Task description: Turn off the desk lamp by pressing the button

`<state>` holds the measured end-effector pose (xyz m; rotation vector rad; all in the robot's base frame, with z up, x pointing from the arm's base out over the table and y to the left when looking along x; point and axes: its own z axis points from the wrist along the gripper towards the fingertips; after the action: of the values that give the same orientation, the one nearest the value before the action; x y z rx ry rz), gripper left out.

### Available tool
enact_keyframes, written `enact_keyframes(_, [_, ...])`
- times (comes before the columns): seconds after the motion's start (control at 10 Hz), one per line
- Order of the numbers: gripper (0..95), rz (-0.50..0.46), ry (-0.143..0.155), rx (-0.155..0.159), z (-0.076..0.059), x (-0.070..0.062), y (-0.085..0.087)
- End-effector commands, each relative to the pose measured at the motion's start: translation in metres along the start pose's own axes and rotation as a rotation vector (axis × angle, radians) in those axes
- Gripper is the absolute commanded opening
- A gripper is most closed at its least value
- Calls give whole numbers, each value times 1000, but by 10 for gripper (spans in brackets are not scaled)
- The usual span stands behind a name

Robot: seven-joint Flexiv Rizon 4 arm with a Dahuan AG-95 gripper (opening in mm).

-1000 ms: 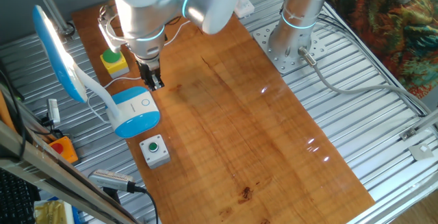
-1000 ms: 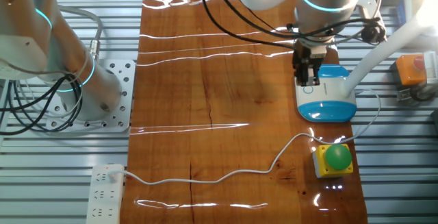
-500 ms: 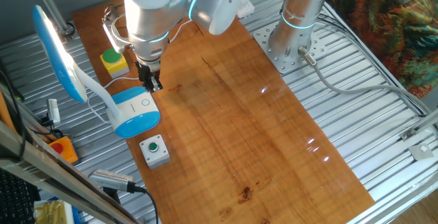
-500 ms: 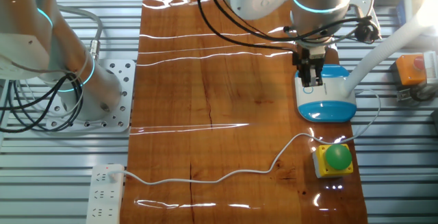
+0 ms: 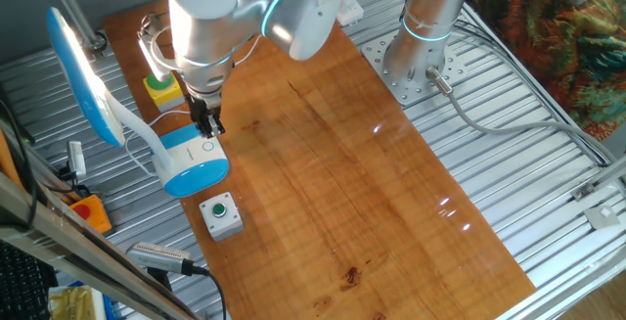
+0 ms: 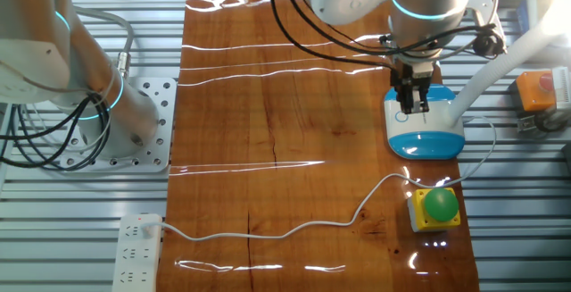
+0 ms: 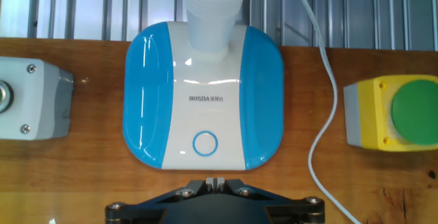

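Observation:
The desk lamp stands at the table's left edge, with a blue and white base (image 5: 193, 160) and a long oval head (image 5: 83, 77) that looks bright. The base also shows in the other fixed view (image 6: 426, 129) and fills the hand view (image 7: 204, 80). The button (image 7: 205, 143), a small ring mark on the white panel, is also visible in both fixed views (image 5: 207, 147). My gripper (image 5: 207, 125) hangs just above the base's near edge, close over the button, also in the other fixed view (image 6: 415, 104). In the hand view its fingertips (image 7: 215, 181) touch each other, shut on nothing.
A green button on a grey box (image 5: 221, 214) sits in front of the lamp, and a green button on a yellow box (image 5: 163, 87) sits behind it. The lamp's white cord (image 6: 294, 226) runs across the table to a power strip (image 6: 138, 247). An orange box (image 6: 540, 89) lies off the table.
My gripper has shifted only slightly, staying near the button on the lamp base. The lamp and the boxes have not moved.

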<state>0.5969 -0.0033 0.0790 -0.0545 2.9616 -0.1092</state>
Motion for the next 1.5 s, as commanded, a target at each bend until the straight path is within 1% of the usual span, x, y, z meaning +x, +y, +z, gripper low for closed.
enact_keyframes(0.1, [0, 6, -19, 2, 9, 1, 0])
enact_keyframes(0.3, [0, 9, -21, 1, 9, -2, 1])
enact_keyframes(0.6, [0, 7, -22, -1, 10, -9, 3])
enact_keyframes(1.5, [0, -2, -42, 3, 24, -7, 8])
